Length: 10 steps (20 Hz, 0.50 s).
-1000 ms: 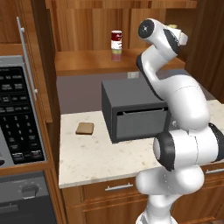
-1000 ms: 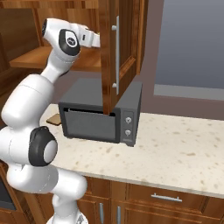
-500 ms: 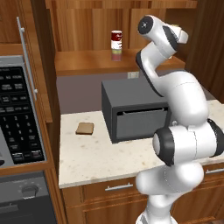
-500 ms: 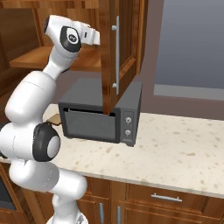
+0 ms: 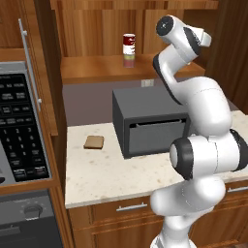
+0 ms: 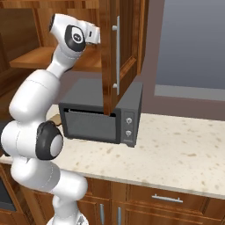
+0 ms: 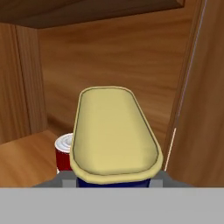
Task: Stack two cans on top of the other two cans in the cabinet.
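I see a dark grey oven (image 5: 150, 123) standing at the back of the speckled counter (image 5: 111, 177), its door facing the front edge. A slice of bread (image 5: 93, 142) lies just left of it, apart, and a microwave's keypad (image 5: 19, 131) sits beyond the counter's left edge.

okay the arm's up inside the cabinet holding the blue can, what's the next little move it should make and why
Probably line the blue can up over the other can, on the right side of the shelf, then lower it on top. In the hand view the gripper is shut on the blue can, and the red can stands just beyond it, already stacked on another can.
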### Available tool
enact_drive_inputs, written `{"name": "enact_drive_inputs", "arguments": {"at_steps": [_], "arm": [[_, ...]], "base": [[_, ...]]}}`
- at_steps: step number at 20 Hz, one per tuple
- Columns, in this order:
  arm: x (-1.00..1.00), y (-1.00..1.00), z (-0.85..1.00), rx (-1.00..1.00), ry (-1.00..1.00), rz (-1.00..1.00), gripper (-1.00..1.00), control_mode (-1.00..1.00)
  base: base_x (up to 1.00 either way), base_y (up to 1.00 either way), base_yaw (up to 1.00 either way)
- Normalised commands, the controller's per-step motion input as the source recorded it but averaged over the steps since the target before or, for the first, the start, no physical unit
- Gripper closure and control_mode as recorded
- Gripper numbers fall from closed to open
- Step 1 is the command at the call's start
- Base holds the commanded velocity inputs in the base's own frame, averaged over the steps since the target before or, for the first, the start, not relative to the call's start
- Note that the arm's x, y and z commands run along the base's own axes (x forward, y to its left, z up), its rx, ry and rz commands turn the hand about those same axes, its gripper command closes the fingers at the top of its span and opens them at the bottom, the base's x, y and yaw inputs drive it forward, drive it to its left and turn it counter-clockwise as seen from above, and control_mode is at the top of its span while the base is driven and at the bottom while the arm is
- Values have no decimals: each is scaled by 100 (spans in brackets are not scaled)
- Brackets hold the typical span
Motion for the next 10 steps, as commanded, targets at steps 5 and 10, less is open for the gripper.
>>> {"name": "enact_drive_inputs", "arguments": {"at_steps": [5, 10], "arm": [[17, -1, 0, 0, 2, 0, 100, -100], [16, -4, 0, 0, 2, 1, 100, -100]], "base": [[0, 0, 0], [0, 0, 0]]}}
